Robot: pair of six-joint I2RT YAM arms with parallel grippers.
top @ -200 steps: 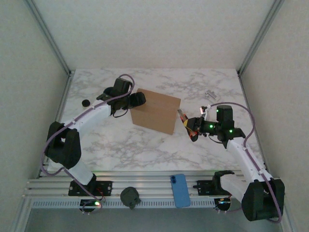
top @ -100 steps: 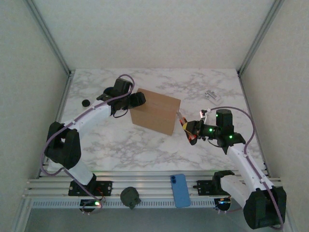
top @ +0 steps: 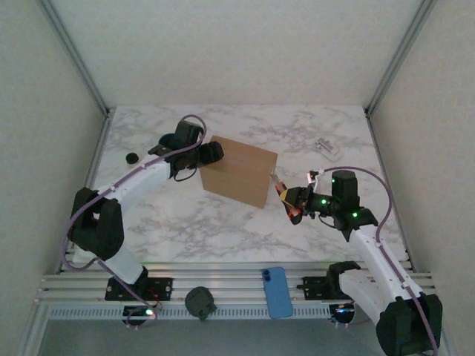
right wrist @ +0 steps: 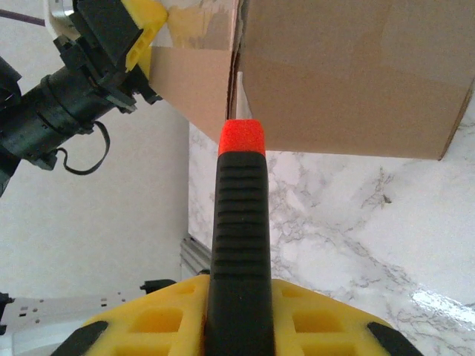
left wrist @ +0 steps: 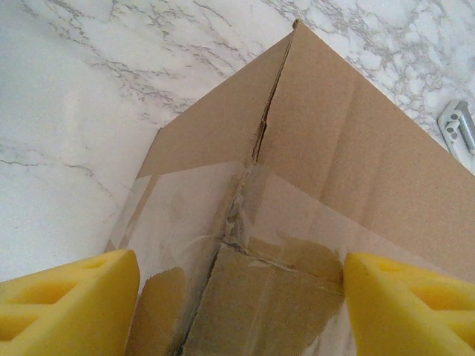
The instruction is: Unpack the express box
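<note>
While the right gripper (right wrist: 239, 304) is clenched on the black cutter (right wrist: 239, 222), the express box (right wrist: 356, 74) sits just ahead of its red tip, with the left gripper (left wrist: 241, 297) clamped across the far taped end. We judge a push may slide the box loose, or the tip may skid off the seam.

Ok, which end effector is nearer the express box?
Left. The left end effector straddles the express box's taped end; the right end effector, gripping a red-tipped tool, sits off its right side.
</note>
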